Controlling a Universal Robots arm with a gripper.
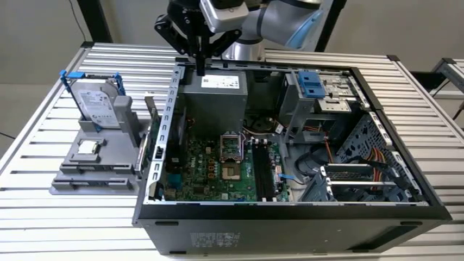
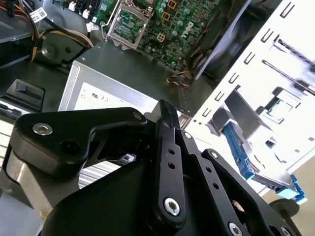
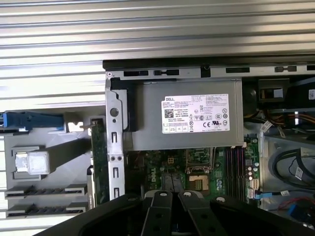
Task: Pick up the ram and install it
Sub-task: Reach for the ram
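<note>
Black gripper (image 1: 200,69), closed and empty, above the grey power supply (image 1: 214,103) in the open computer case (image 1: 290,215); green ram (image 3: 98,147) upright in the holder (image 1: 94,163) outside the case wall.

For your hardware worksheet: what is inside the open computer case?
A grey power supply, green motherboard, black slots and cables. Whatever lies under the power supply is covered.
</note>
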